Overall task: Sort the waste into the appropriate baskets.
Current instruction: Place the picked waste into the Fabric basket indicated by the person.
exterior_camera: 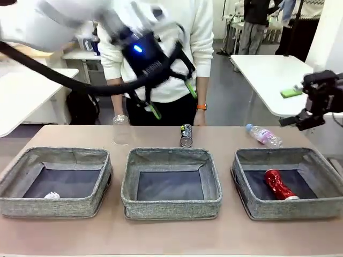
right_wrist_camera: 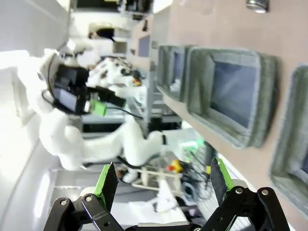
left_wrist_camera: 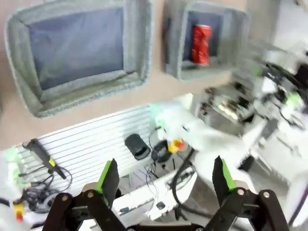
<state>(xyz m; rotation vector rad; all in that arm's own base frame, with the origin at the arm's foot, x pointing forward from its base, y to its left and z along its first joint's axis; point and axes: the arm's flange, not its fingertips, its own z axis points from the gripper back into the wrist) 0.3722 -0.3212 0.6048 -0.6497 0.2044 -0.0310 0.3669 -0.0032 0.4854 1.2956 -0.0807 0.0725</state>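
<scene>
Red crushed can point(exterior_camera: 276, 184) lies in right basket point(exterior_camera: 284, 209), well apart from both jaws: released, seemingly empty.

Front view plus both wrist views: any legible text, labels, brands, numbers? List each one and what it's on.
No text reads legibly in any view.
Print on the dark printed can on the table: too small to read.
Pink label on the clear plastic blue-capped bottle: too blurred to read.
Markings on the red crushed can in the right grey woven basket: unreadable.
</scene>
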